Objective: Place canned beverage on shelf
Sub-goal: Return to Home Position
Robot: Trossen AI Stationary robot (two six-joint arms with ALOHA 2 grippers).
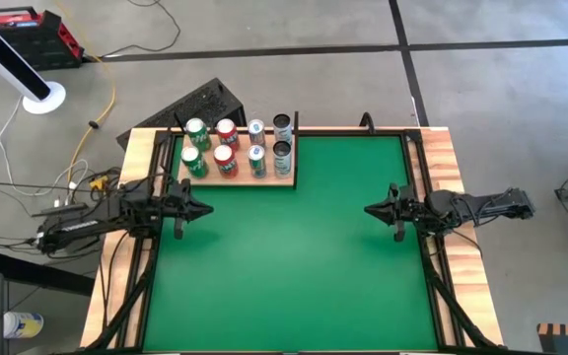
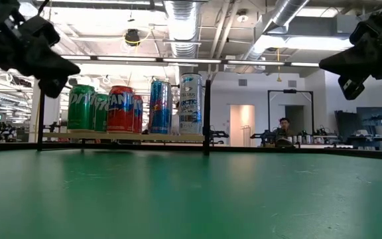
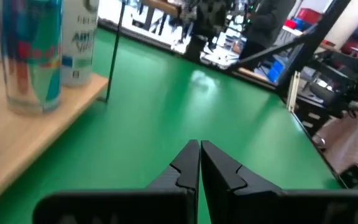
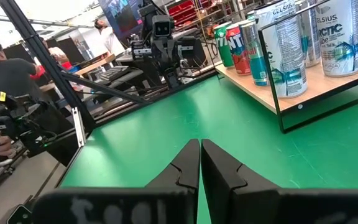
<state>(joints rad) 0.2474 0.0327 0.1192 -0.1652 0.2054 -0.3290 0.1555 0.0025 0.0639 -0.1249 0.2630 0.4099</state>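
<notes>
The shelf [image 1: 237, 176], a pale wood panel with a thin dark frame, stands at the far left of the green mat [image 1: 294, 256]. Several cans stand upright on it: two green [image 1: 195, 148], two red [image 1: 226, 148], two blue [image 1: 256, 146], two pale slim ones [image 1: 282, 140]. They also show in the low view [image 2: 138, 106]. My left gripper [image 1: 205, 209] is shut and empty, above the mat's left side, just near of the shelf. My right gripper [image 1: 369, 209] is shut and empty above the mat's right side.
Pale wooden border strips [image 1: 452, 168] run along the table's left and right sides. A dark frame post [image 2: 207, 116] stands at the shelf's right end. The mat's middle and near part lie open between the two arms. A person [image 4: 8, 68] is beyond the table.
</notes>
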